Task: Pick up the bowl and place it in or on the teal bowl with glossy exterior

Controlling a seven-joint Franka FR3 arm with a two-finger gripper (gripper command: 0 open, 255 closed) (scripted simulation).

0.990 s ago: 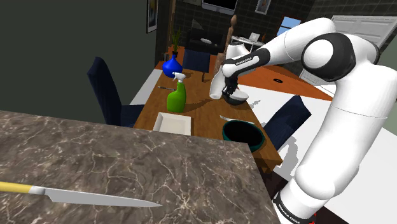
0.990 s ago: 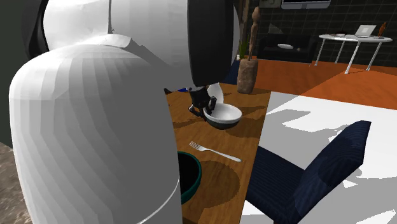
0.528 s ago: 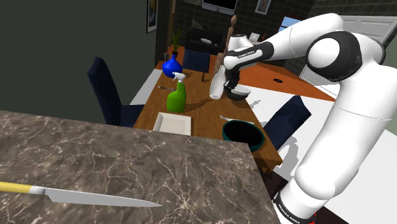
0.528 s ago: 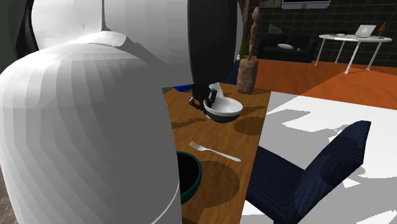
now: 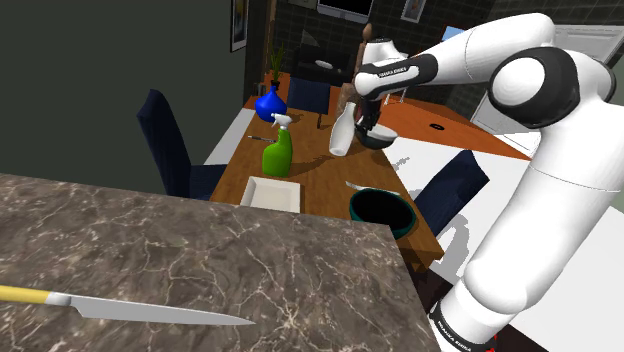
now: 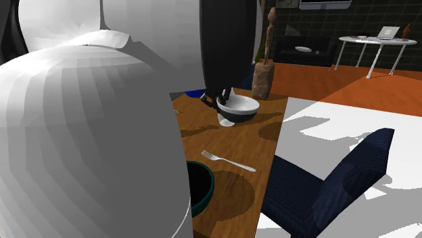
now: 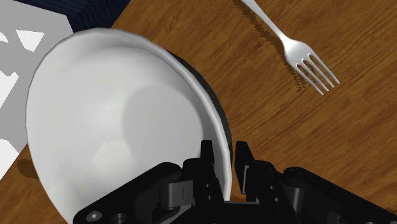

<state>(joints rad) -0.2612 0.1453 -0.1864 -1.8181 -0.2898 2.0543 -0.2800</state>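
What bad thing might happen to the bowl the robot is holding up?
The black gripper pinches only the thin rim of the white-lined dark bowl, so it might slip or tip. The glossy teal bowl sits near the wooden table's edge, so a rough set-down might nudge it off. The silver fork between them might get knocked.

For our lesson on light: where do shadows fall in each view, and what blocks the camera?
Wrist view: the fork throws a crisp shadow on the wooden table; the white bowl in the claw is softly shaded inside. Second exterior view: the arm blocks the left half; grey shadows lie on the white floor. Shoulder view: a jagged shadow falls on the floor near the arm.
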